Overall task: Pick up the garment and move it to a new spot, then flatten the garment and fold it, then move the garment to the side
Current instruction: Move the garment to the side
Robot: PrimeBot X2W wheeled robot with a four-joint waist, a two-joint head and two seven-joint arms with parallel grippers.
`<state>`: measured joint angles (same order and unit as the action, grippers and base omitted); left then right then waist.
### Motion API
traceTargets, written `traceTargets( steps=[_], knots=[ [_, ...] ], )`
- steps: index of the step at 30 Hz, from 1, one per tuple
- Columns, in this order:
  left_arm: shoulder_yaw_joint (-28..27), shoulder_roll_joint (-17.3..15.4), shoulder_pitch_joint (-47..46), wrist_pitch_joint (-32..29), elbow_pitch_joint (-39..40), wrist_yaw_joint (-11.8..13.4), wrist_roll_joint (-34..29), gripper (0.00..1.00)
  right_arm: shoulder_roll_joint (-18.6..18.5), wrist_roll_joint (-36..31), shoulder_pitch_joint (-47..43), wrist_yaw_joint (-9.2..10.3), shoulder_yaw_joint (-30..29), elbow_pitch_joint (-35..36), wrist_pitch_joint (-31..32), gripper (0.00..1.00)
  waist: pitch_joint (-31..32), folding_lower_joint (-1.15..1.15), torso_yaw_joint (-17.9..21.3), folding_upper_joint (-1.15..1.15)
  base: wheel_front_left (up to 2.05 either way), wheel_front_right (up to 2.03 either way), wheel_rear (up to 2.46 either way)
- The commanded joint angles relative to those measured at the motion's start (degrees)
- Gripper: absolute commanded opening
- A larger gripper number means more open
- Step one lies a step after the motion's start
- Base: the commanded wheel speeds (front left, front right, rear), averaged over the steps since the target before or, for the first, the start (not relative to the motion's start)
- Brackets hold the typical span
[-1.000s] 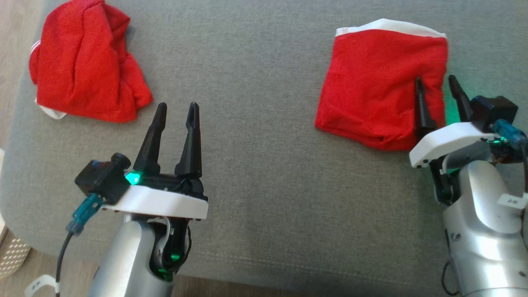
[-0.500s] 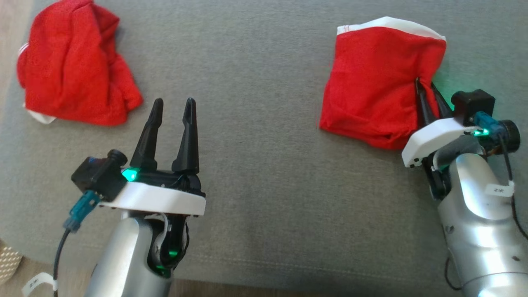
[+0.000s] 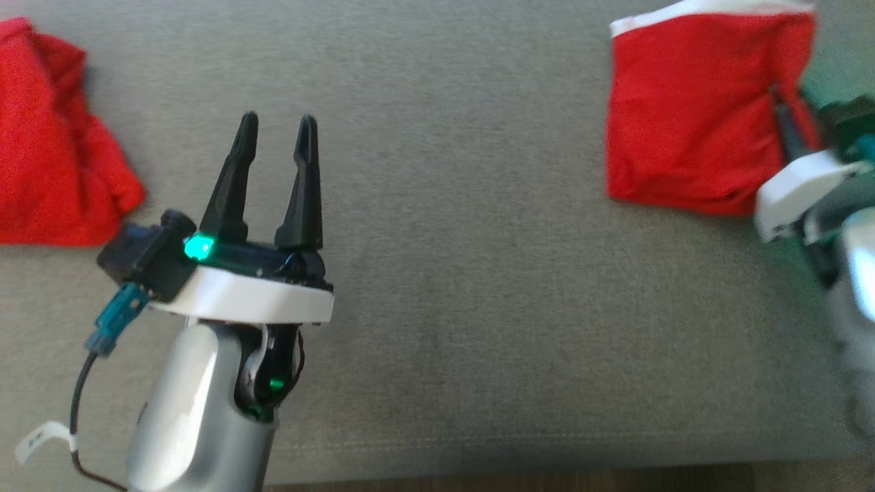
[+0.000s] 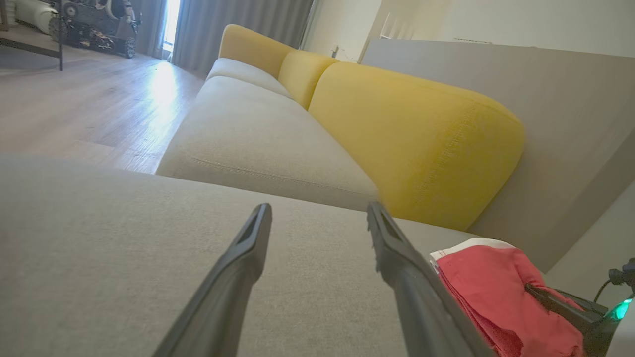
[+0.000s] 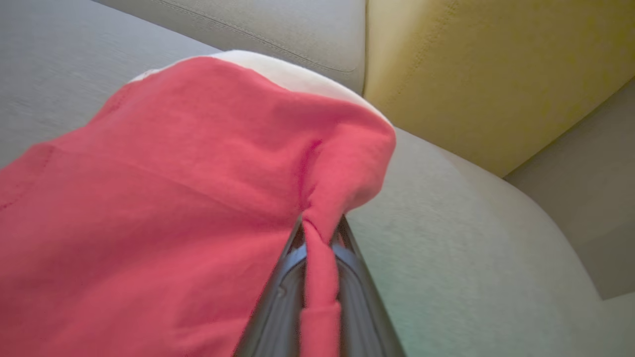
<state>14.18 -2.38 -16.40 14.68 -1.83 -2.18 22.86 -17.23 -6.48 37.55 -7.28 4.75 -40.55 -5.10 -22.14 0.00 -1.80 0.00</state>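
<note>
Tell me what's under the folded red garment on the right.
The folded garment lies on the grey seat cushion. The right gripper is shut on a fold at its edge. Anything beneath the cloth itself is hidden.

On the sofa seat (image 3: 478,273), well left of the left pincer (image 3: 277,119): a crumpled garment (image 3: 48,157). Far to its right, caught by one edge in the right pincer (image 5: 320,233): the folded garment (image 3: 690,116). Beyond both pincers, behind the seat: a back cushion (image 4: 412,134).
</note>
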Motion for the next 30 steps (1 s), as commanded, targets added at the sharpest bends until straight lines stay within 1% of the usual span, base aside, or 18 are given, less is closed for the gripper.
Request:
traceTargets(
  steps=[1,2,3,8,15,22,28,29,30],
  knots=[
    [-1.6,-0.5,-2.5,0.3,2.1,-0.5,-0.9,1.0,-2.5,0.4,1.6,-0.21,0.9,2.6,0.7,0.0,-1.9,0.0,2.0,0.0,0.0,0.0,0.0],
    [-1.6,-0.5,-2.5,0.3,2.1,-0.5,-0.9,1.0,-2.5,0.4,1.6,-0.21,0.9,2.6,0.7,0.0,-1.9,0.0,2.0,0.0,0.0,0.0,0.0],
    [-1.4,-0.5,-3.8,0.3,2.1,-1.0,-1.5,1.0,-4.7,1.2,2.1,-0.21,0.7,3.7,2.0,0.0,-3.0,0.0,3.1,0.0,0.0,0.0,0.0],
    [-1.1,-0.5,-6.8,0.3,1.6,-2.0,-2.4,1.0,-9.0,3.3,2.9,-0.21,-1.3,6.2,5.0,0.0,-5.4,0.0,4.9,0.0,0.0,0.0,0.0],
    [-0.3,-0.5,-8.7,0.3,1.6,-2.5,-2.7,1.0,-13.0,3.5,2.6,-0.21,-5.5,9.9,7.3,0.0,-8.2,0.0,6.0,0.0,0.0,0.0,0.0],
    [0.0,-0.5,-9.0,0.3,1.8,-2.7,-2.9,1.0,-13.1,0.9,0.5,-0.21,-11.5,13.6,8.4,0.0,-9.4,0.0,6.0,0.0,0.0,0.0,0.0],
    [-0.4,-0.5,-9.2,0.3,1.6,-2.9,-3.0,1.0,-11.3,-0.3,-0.6,-0.21,-14.6,17.2,9.3,0.0,-10.2,0.0,5.7,0.0,0.0,0.0,0.0],
    [-0.5,-0.5,-9.3,0.3,1.6,-2.9,-3.0,1.0,-10.9,-0.3,-0.8,-0.21,-15.0,17.8,9.4,0.24,-10.3,0.0,5.7,0.0,0.0,0.0,0.0],
    [-0.5,-0.5,-9.3,0.3,1.5,-2.9,-3.0,1.0,-10.4,-0.2,-1.1,-0.21,-15.3,18.4,9.4,0.45,-10.3,0.0,5.6,0.0,0.0,0.0,0.0]
  ],
)
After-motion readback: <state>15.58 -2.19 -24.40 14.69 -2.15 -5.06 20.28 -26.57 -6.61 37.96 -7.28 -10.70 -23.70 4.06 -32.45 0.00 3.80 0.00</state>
